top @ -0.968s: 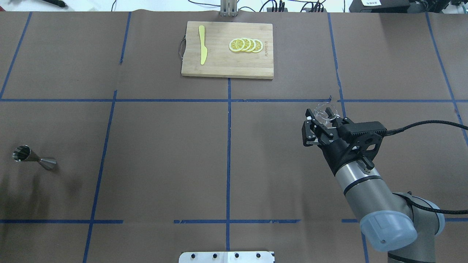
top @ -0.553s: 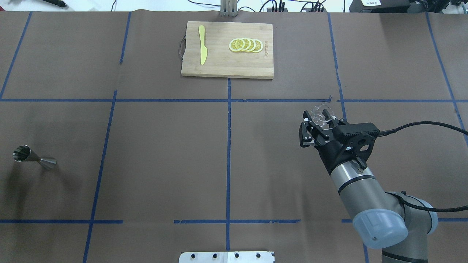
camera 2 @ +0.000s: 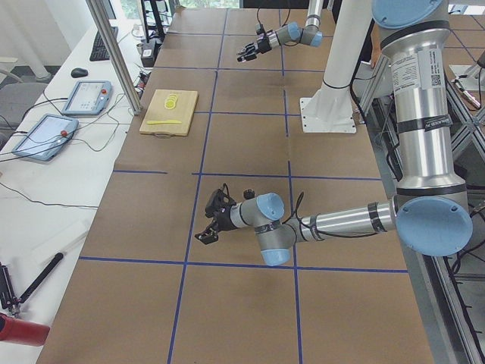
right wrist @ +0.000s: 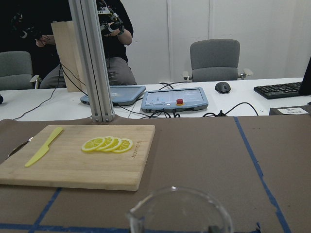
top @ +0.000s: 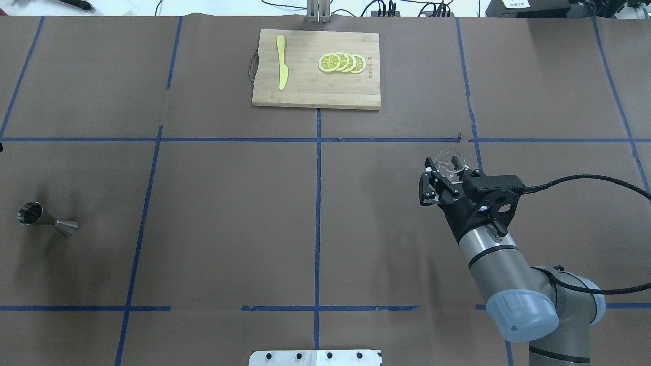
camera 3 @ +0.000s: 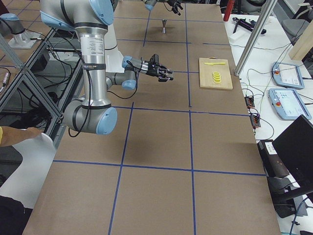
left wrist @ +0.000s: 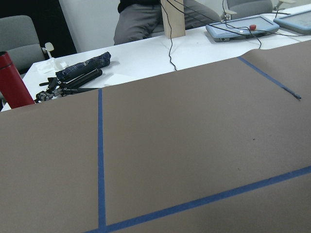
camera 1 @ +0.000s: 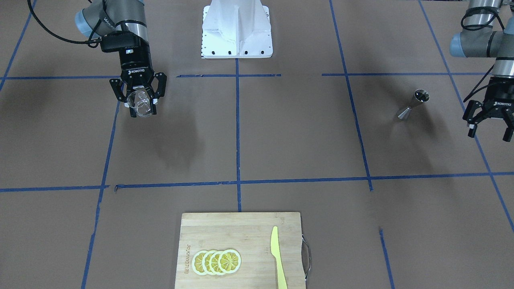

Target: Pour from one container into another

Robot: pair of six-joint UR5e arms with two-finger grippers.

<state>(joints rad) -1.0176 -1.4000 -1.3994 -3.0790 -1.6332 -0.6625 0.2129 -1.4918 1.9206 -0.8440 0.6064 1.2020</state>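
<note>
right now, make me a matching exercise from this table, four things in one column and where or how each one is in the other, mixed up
Things:
1. glass tumbler
2. jigger
3. yellow knife
4. left claw

Place or state:
A. open, holding nothing
B. standing alone on the table
C. lying on the cutting board
D. gripped in the right claw, off the table

Pairs: 1-D, 2-B, 3-C, 4-A
</note>
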